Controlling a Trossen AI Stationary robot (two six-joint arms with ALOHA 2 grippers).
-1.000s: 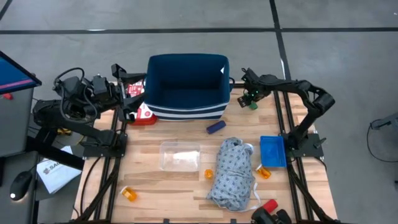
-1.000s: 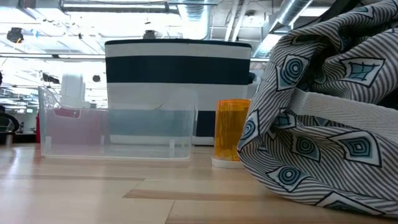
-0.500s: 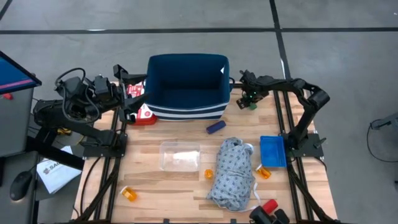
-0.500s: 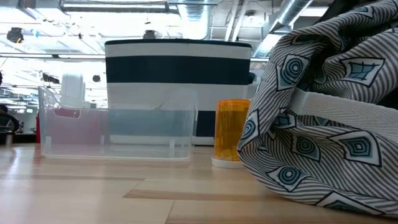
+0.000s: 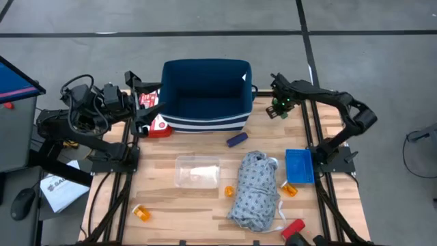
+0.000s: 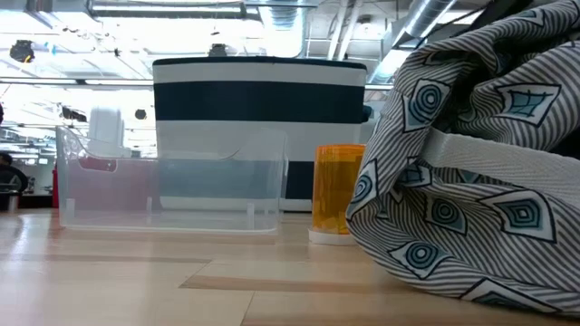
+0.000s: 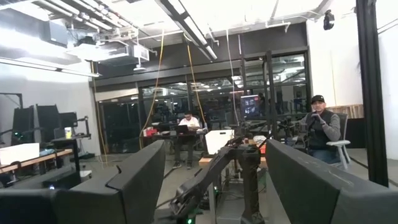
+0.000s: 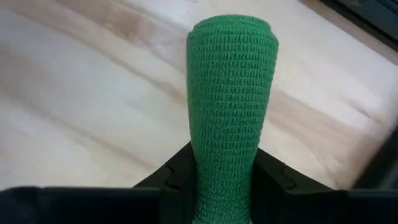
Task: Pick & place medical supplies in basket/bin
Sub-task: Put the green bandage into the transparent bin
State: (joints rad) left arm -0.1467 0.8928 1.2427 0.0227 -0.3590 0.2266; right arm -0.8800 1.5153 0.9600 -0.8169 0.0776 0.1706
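My right gripper (image 5: 278,107) is at the table's far right, beside the navy striped basket (image 5: 205,96), and is shut on a green cylinder (image 8: 231,93). My left gripper (image 5: 145,113) waits open and empty at the basket's left side; its wrist view (image 7: 214,171) shows only the room. A purple-blue cylinder (image 5: 237,139) lies on the table in front of the basket. The grey patterned garment (image 5: 256,190) lies bunched at the near right. The blue bin (image 5: 298,166) stands at the right edge. A red cylinder (image 5: 295,227) lies at the near edge. My right gripper pinches the green cylinder between its two fingers, on the cylinder's two sides at its lower part (image 8: 224,186). The cylinder's free end (image 8: 231,31) sticks out past the fingertips over the wooden table. Whether that end touches the table, I cannot tell.
A clear plastic tray (image 5: 198,170) stands mid-table. Orange pill bottles (image 5: 289,189) stand beside the garment (image 5: 229,191), at the near left (image 5: 142,214) and below the blue bin. A red-and-white box (image 5: 156,123) lies left of the basket.
My right gripper has shifted a little toward the table's right edge after closing its fingers on the green cylinder, and the arm's elbow has swung outward to the right.
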